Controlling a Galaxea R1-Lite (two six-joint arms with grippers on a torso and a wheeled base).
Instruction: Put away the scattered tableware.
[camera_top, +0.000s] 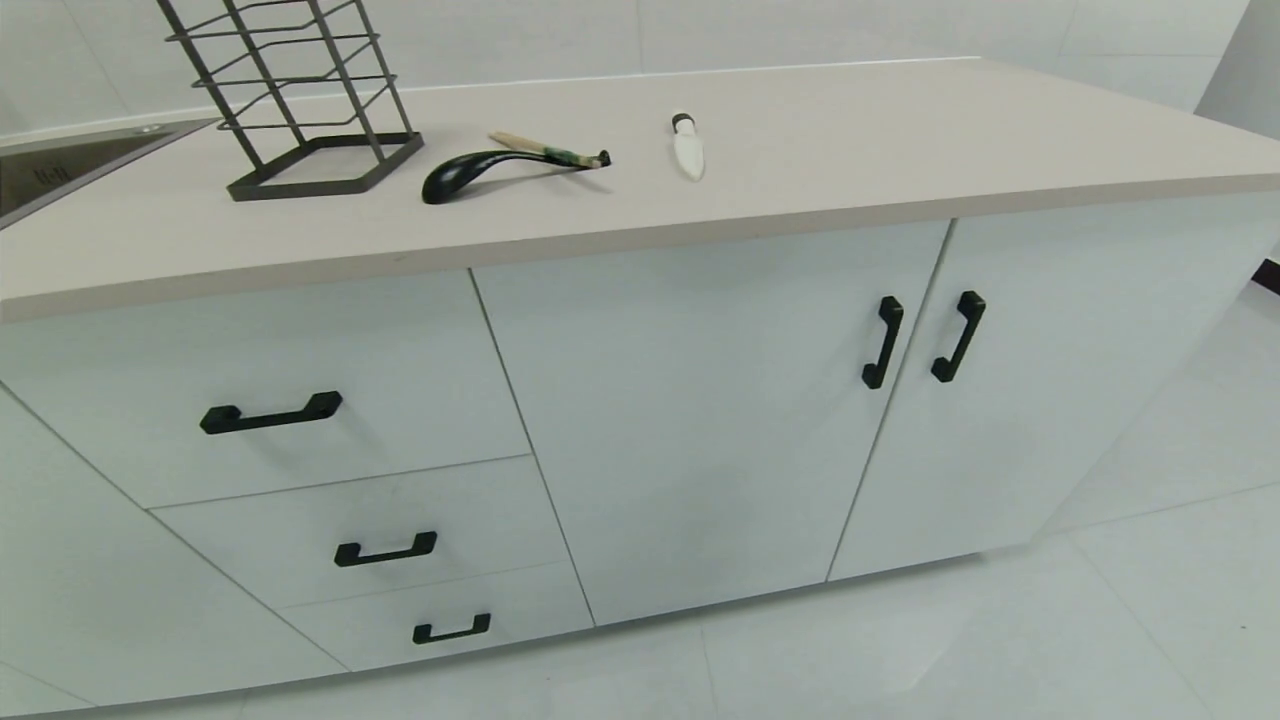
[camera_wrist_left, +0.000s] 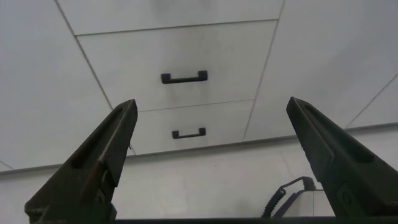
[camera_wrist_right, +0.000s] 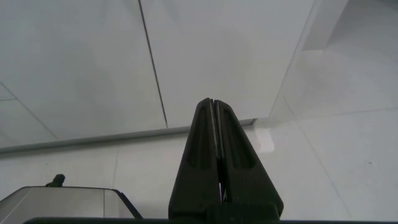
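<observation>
On the countertop (camera_top: 850, 130) a black spoon (camera_top: 465, 176) lies just beside the base of a wire rack (camera_top: 300, 95), with a wooden-handled utensil (camera_top: 540, 149) lying against its handle. A white utensil (camera_top: 688, 150) with a dark tip lies apart from them, farther from the rack. A sink (camera_top: 60, 165) sits at the counter's far left corner. The drawers (camera_top: 350, 370) and cabinet doors (camera_top: 720, 400) are shut. The left gripper (camera_wrist_left: 211, 101) faces the lower drawers, jaws spread wide; the right gripper (camera_wrist_right: 212, 102) hangs low by the doors, jaws pressed together on nothing
</observation>
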